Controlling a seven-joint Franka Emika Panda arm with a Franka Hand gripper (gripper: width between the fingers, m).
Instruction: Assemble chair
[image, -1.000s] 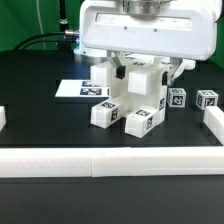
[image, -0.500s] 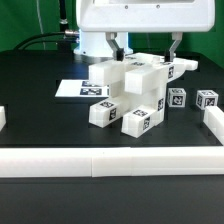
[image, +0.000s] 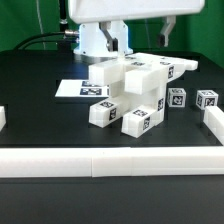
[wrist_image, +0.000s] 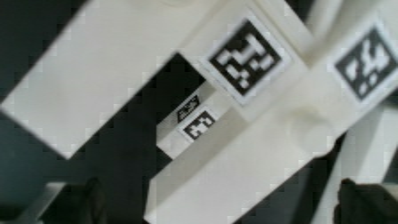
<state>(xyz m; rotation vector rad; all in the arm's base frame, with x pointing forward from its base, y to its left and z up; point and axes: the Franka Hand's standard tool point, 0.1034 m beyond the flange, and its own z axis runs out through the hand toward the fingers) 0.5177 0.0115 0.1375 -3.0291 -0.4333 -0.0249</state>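
Observation:
The chair's white pieces (image: 135, 92) stand joined in a chunky cluster at the table's middle, with black-and-white tags on their faces. Two small tagged white blocks (image: 177, 98) (image: 207, 99) sit apart at the exterior view's right. My gripper (image: 145, 35) hangs open and empty above the cluster, touching nothing. In the wrist view the white tagged posts (wrist_image: 231, 120) fill the frame below the gripper (wrist_image: 214, 205), and a dark fingertip (wrist_image: 64, 200) shows at each lower edge.
The marker board (image: 85, 89) lies flat behind the cluster at the exterior view's left. A long low white border rail (image: 110, 161) runs along the front, with short end pieces (image: 213, 122) at the sides. Dark cables lie at the back left.
My gripper has risen straight up off the chair pieces. The white hand body that covered the cluster's top is now mostly out of frame. The pieces have not moved.

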